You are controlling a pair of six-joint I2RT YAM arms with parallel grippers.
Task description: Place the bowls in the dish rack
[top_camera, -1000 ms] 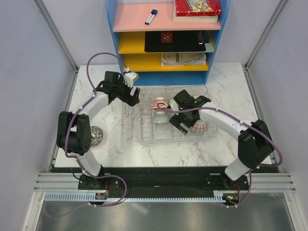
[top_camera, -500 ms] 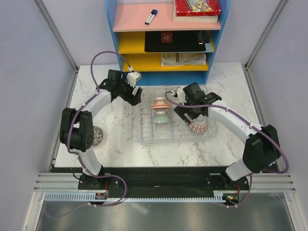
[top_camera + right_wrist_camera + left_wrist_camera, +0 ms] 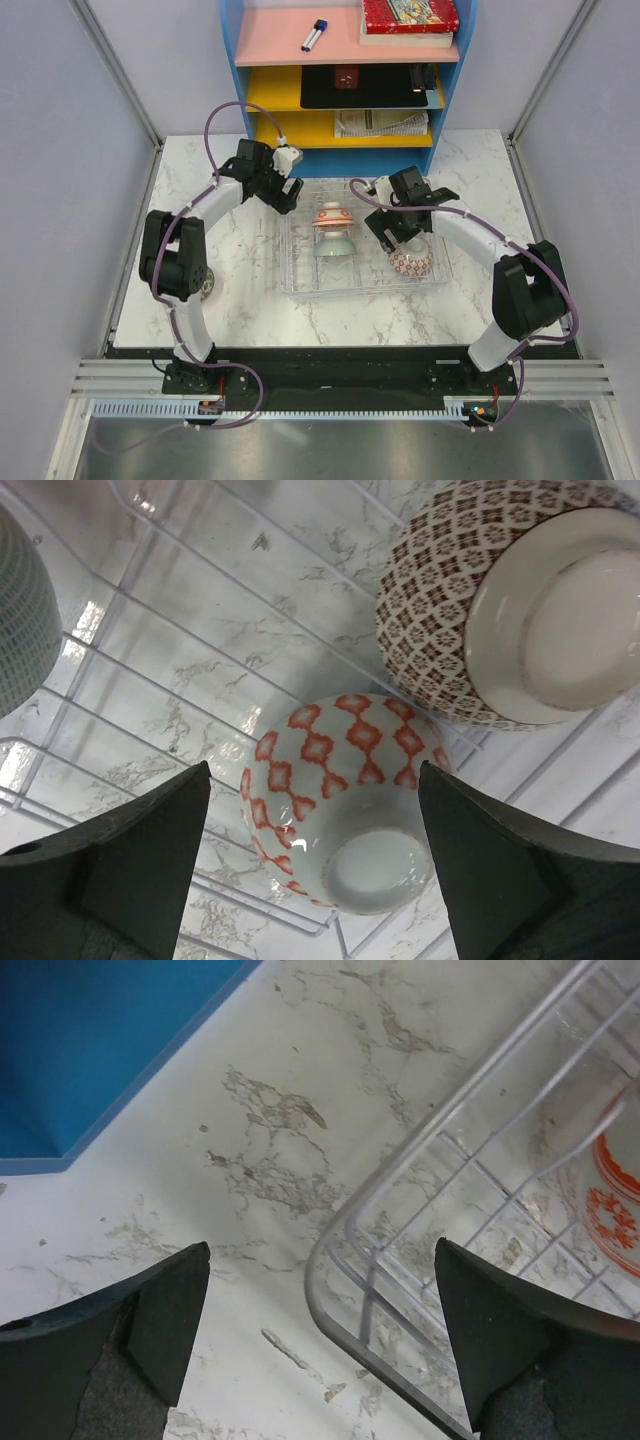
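Observation:
The clear dish rack (image 3: pixel 362 291) lies mid-table. In it stand an orange-red and white bowl (image 3: pixel 331 216), a grey-green bowl (image 3: pixel 337 244) and a red-diamond bowl (image 3: pixel 411 262). My right gripper (image 3: pixel 392 232) is open and hovers over the rack's right part. In the right wrist view its fingers stand either side of the upturned red-diamond bowl (image 3: pixel 340 800), above it. A brown patterned bowl (image 3: pixel 500 610) lies beside that one, and the grey-green bowl (image 3: pixel 20 630) is at the left edge. My left gripper (image 3: pixel 288 195) is open and empty over the rack's far-left corner (image 3: pixel 400 1370).
The blue shelf unit (image 3: pixel 340 90) stands at the back, close to my left gripper; its blue side (image 3: pixel 90 1040) shows in the left wrist view. A speckled bowl (image 3: pixel 203 284) sits on the marble table at the left, partly hidden by my left arm.
My right gripper has moved slightly farther back, over the red-diamond bowl. My left gripper has shifted right and farther back.

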